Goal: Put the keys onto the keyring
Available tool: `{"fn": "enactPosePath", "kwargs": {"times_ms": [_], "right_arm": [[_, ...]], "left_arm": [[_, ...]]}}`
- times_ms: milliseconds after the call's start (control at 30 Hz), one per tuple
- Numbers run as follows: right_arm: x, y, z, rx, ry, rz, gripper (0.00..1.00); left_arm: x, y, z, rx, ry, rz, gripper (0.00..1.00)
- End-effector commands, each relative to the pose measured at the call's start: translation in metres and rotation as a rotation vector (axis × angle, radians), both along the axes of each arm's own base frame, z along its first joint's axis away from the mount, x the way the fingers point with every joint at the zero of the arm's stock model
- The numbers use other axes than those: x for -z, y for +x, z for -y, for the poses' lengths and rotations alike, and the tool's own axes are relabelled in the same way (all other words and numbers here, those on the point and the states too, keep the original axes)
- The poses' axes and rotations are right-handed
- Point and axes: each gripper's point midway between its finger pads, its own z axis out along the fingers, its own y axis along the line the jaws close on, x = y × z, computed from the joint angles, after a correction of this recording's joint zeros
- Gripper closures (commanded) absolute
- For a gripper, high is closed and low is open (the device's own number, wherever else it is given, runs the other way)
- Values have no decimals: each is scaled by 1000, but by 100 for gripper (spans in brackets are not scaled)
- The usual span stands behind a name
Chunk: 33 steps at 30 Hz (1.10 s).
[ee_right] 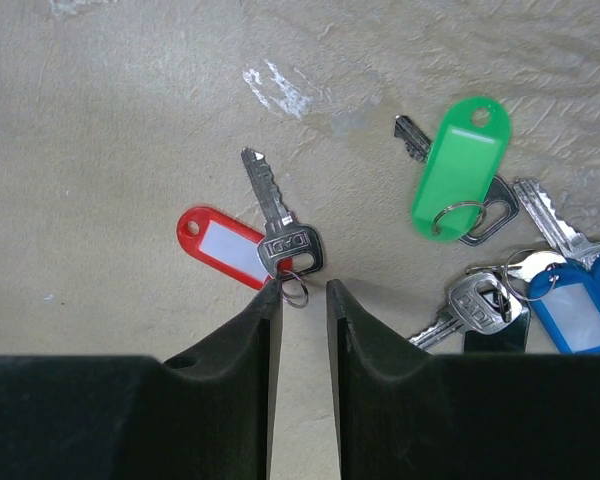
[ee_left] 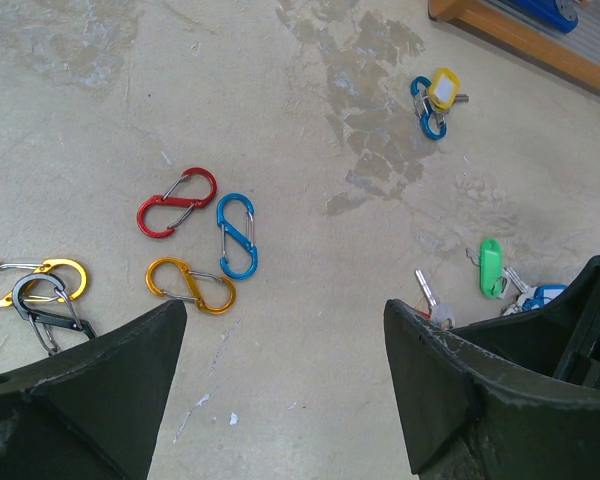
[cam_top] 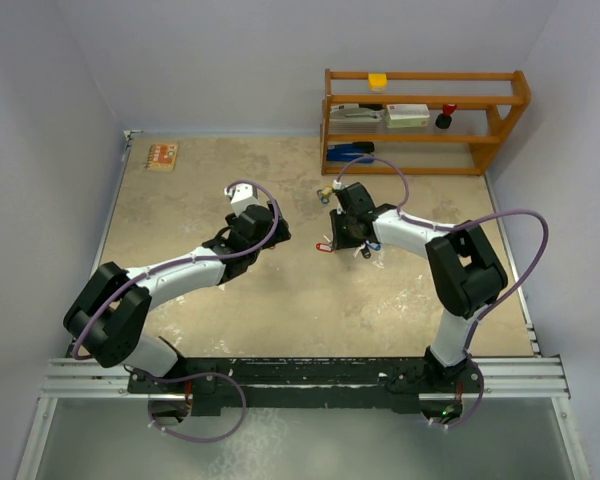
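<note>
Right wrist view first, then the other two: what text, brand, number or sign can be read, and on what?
Red tag: white insert, nothing written.
Key beside it: stamped letters on its head, too blurred to read.
Blue tag: white insert, nothing written.
Boxes on the shelf: print too small to read.
So no readable text.

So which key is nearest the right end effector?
The red-tagged key: its ring is at the right end effector; green-tagged key and blue-tagged key lie farther.
</note>
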Motion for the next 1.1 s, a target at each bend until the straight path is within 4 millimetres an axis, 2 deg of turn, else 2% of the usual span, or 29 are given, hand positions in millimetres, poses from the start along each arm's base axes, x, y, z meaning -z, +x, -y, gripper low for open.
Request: {"fn": "enactPosePath", "kwargs": {"times_ms": [0, 367, 667, 733, 833, 1067], "right_arm": [[9, -3, 7, 31, -16, -31, 73], [12, -4, 4, 22, -4, -43, 79], [8, -3, 4, 23, -3, -35, 93], [4, -2, 4, 24, 1, -19, 100], [-10, 11, 11, 25, -30, 83, 100], [-53, 18, 13, 22, 7, 260, 100]], "left_arm": [[-16, 5, -2, -13, -26, 49, 23], [-17, 5, -2, -13, -30, 50, 23], [-16, 5, -1, -11, -31, 47, 23], [-17, 5, -1, -10, -33, 50, 23], [-17, 5, -1, -12, -33, 52, 23], [-12, 6, 1, -6, -28, 39, 23]]}}
